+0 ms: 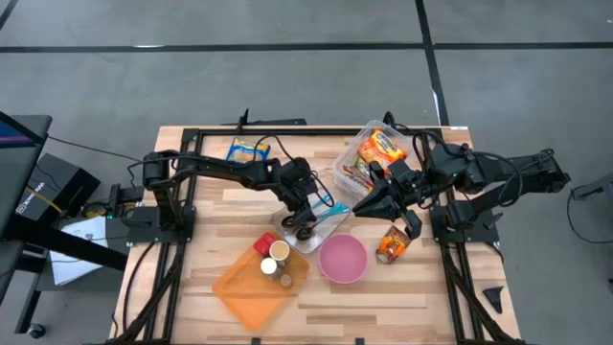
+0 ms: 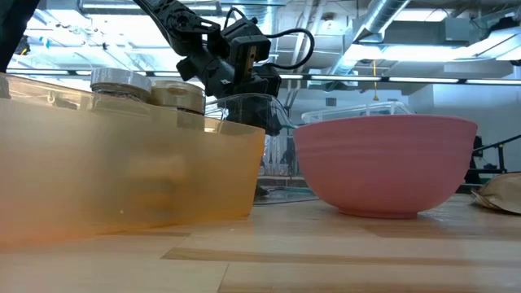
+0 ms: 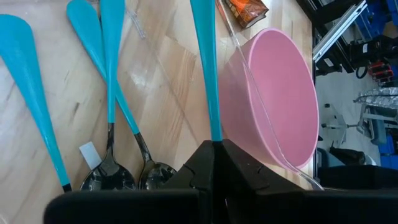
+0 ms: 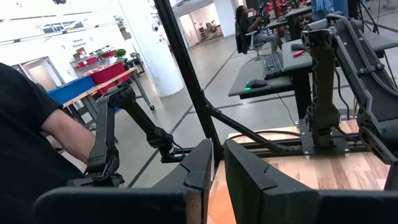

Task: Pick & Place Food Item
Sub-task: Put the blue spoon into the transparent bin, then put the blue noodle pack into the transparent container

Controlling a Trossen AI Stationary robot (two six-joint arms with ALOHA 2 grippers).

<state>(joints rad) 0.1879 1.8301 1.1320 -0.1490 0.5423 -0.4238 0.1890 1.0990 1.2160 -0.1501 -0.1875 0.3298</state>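
Left end effector sits low over the clear plastic tray near the middle of the table, its fingers pressed together on the thin teal handle of a spoon. Two more teal-handled spoons with shiny metal bowls lie flat just beside it in the left wrist view. Right end effector hangs a little way across from the left one, fingers nearly together with only a slim gap, and nothing visibly between them.

As for progress, the job looks barely begun. The food items remain away from any dish: glossy crinkled snack packets rest in a clear tub just behind the right end effector, a yellow pouch lies farther back behind the left arm, and an orange packet lies on the bare wood in front of the right end effector. The smooth, round pink bowl, just in front of both, looks empty. Beside it, toward the left arm's side, a translucent orange tray holds small lidded jars. Which item counts as the target I cannot tell; moving one still lies ahead.
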